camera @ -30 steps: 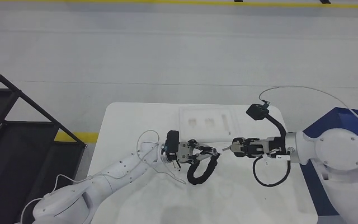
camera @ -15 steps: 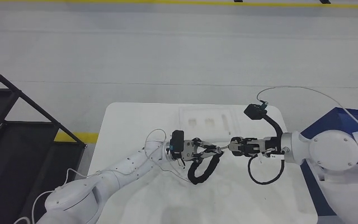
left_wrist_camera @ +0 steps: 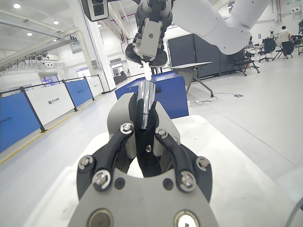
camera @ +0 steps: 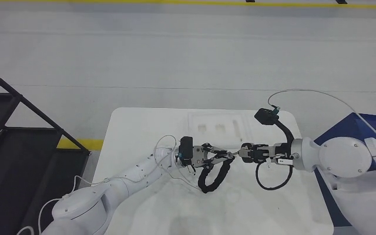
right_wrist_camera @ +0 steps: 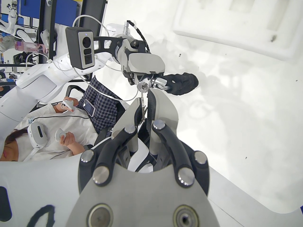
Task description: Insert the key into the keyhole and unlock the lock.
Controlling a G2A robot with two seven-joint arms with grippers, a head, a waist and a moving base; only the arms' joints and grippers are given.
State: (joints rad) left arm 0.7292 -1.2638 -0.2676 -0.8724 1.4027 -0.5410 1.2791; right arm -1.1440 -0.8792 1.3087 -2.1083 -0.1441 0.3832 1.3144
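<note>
the key (left_wrist_camera: 147, 71), pinched flat between the closed fingers of the right gripper (right_wrist_camera: 142, 103), meets the end face of the lock (left_wrist_camera: 144, 106), a chrome cylinder on a black sleeved cable; how deep the blade sits cannot be told. the left gripper (left_wrist_camera: 143, 113) is clamped tight on the lock's black collar and holds it above the middle of the white table (camera: 141, 132), facing the right gripper head-on. the lock's cable curls in a loop below the cylinder, on the robot's side. a white foam tray (camera: 217, 126) with three recesses lies on the table just beyond the two grippers.
</note>
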